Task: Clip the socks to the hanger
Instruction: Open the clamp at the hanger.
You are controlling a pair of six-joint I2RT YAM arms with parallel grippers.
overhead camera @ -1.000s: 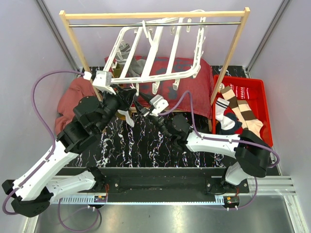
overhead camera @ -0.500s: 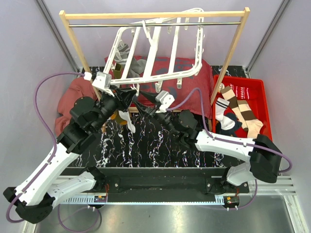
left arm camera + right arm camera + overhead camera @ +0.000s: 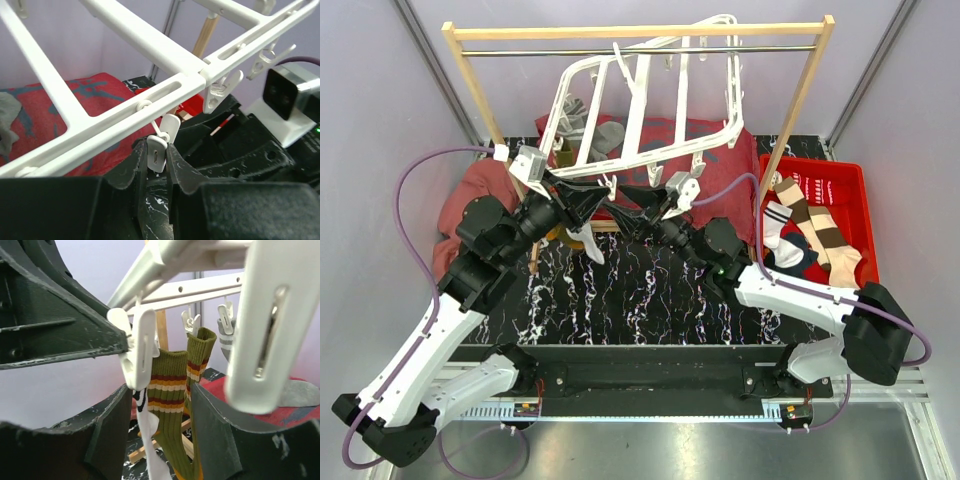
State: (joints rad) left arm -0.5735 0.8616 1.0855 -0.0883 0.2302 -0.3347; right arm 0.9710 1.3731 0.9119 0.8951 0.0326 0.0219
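The white hanger hangs tilted from the wooden rail, and its bars cross the left wrist view. My left gripper is shut on one dangling white clip at the hanger's near edge. That clip holds no sock; a white sock hangs behind it, further left. My right gripper is open and empty just right of the left one, its jaws near the held clip. Olive striped socks hang clipped behind. A grey sock hangs further back.
A red bin at the right holds several socks. Red cloths lie at the back and at the left. The wooden rail frame spans the back, with a leg beside the bin.
Both grippers have shifted to the right. The right gripper has swung right. The hanger's near edge has lifted and tilted with the left gripper on its clip.
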